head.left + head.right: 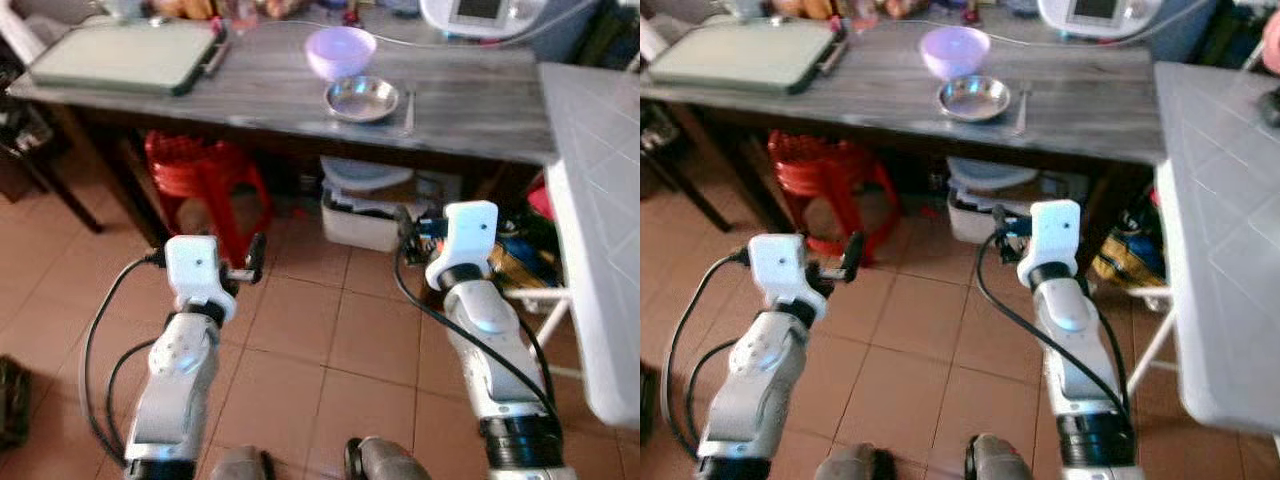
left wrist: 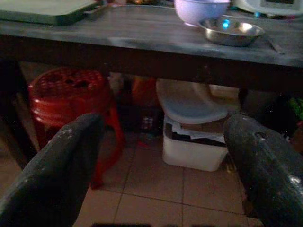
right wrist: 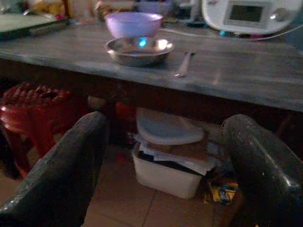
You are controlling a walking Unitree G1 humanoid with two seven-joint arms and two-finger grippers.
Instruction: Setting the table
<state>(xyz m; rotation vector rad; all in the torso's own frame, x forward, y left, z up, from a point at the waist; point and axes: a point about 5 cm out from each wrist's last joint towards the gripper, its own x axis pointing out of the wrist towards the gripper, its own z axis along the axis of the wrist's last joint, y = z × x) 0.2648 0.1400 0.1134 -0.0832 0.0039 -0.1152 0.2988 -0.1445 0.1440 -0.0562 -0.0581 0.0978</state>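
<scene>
On the grey wooden table ahead stand a purple bowl and, just in front of it, a shallow steel dish. A metal utensil lies to the right of the dish. Both arms are held low in front of me, just above table height and short of the table's front edge. My left gripper is open with nothing between its fingers. My right gripper is also open and empty, and in its wrist view the dish and bowl lie ahead of it.
A green tray lies at the table's left end and a white appliance stands at the back. Under the table are a red stool and a white box. A white tiled counter stands close on my right.
</scene>
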